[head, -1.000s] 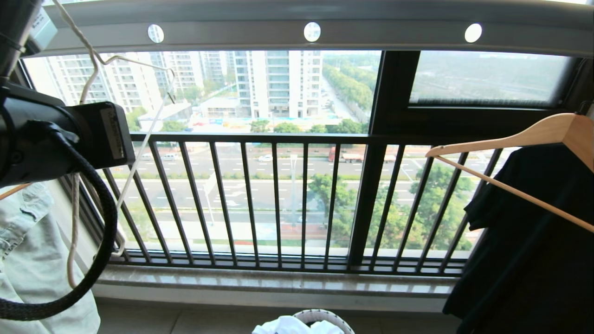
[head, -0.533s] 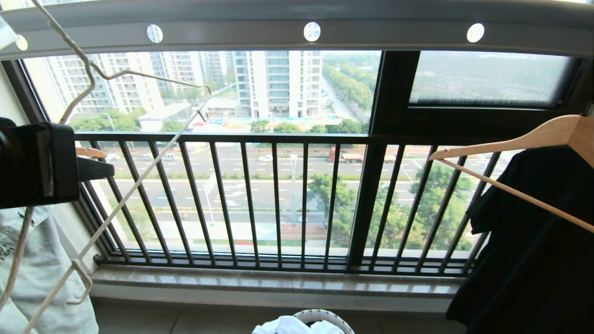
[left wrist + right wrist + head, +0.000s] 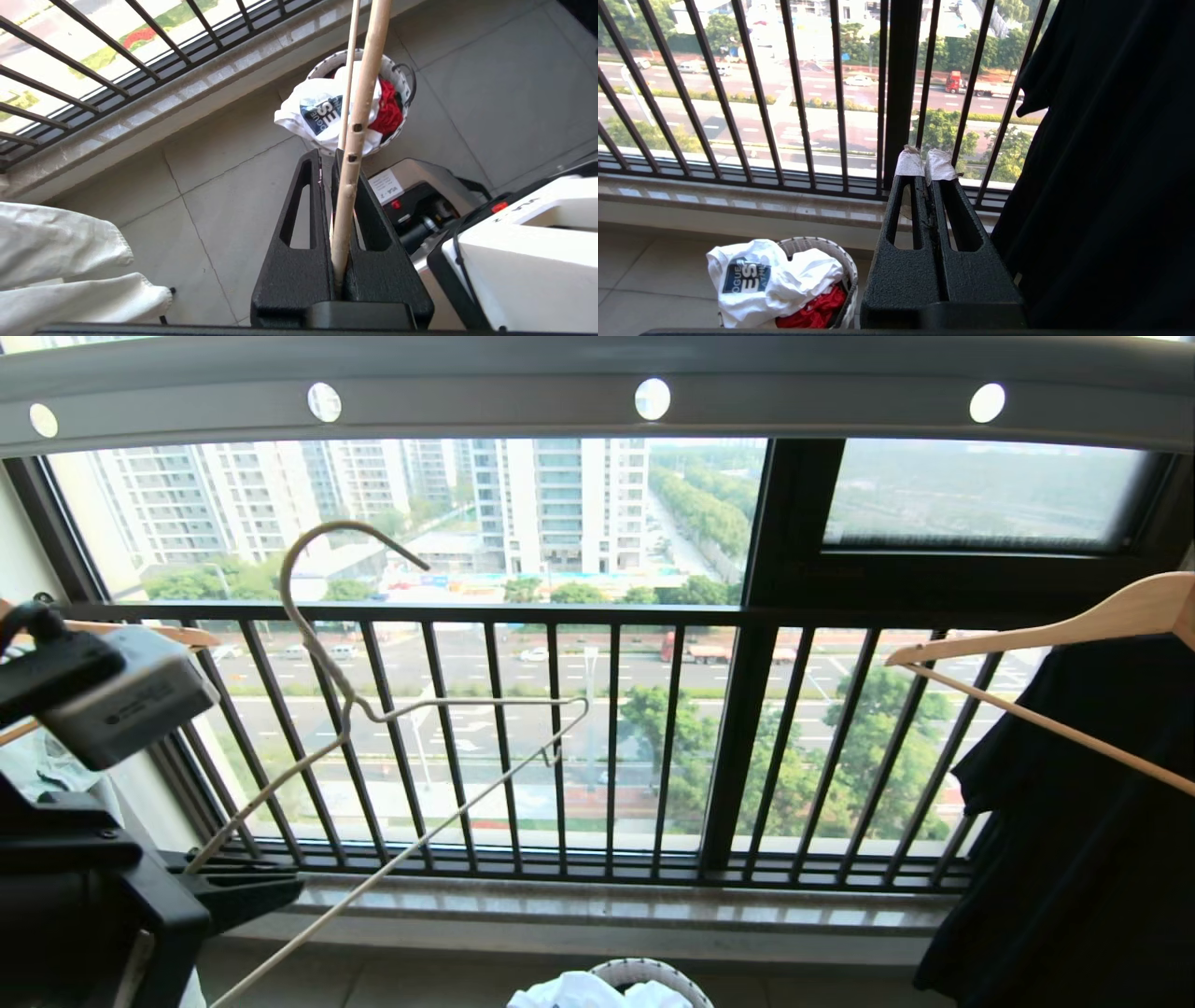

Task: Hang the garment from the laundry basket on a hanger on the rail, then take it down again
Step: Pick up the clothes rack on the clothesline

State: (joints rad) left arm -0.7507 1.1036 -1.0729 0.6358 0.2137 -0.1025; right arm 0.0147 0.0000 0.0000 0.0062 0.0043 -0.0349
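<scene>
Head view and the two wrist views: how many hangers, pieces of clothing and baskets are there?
Hangers: 3 (thin cream hanger, right wooden hanger, left wooden hanger)
Garments: 4 (white T-shirt, red garment, black garment, pale garment)
Baskets: 1 (laundry basket)
Total: 8

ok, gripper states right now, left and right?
Left gripper: shut on the hanger.
Right gripper: shut, holding nothing.
</scene>
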